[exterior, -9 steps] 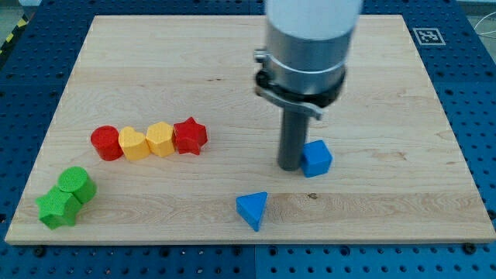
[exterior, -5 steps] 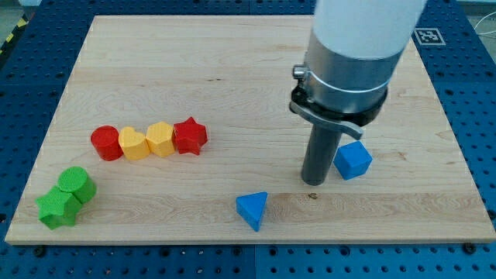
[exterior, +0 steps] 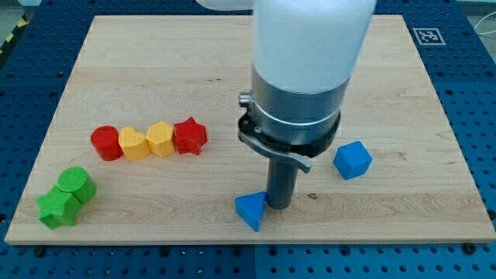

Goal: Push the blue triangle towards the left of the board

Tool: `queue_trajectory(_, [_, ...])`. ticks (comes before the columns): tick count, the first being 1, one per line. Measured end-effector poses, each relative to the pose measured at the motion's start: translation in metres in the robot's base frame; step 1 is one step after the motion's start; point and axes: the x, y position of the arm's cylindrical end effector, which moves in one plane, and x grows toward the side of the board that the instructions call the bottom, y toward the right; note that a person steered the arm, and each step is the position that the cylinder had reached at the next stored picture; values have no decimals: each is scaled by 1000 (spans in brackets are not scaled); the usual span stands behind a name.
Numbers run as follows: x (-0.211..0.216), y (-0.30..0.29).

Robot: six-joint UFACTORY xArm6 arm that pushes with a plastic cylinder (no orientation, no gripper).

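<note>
The blue triangle (exterior: 249, 211) lies near the view's bottom edge of the wooden board (exterior: 232, 62), about at its middle. My tip (exterior: 278, 205) stands on the board right against the triangle's right side. The rod hangs from a wide grey and white arm that covers the board's middle. A blue cube (exterior: 353, 160) lies to the right of the rod, apart from it.
A row of a red cylinder (exterior: 106, 143), a yellow heart (exterior: 134, 145), a yellow hexagon (exterior: 160, 139) and a red star (exterior: 191, 136) lies at the left. Two green blocks (exterior: 67, 197) sit at the bottom left corner.
My tip pushed the blue cube to the right, then left it and moved down and left to the blue triangle's right side. The triangle has not moved.
</note>
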Motion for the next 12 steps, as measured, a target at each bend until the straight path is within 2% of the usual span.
queue_trajectory(4, [6,-6])
queue_trajectory(8, [6,-50])
queue_trajectory(10, [30,-38])
queue_trajectory(12, [33,-47])
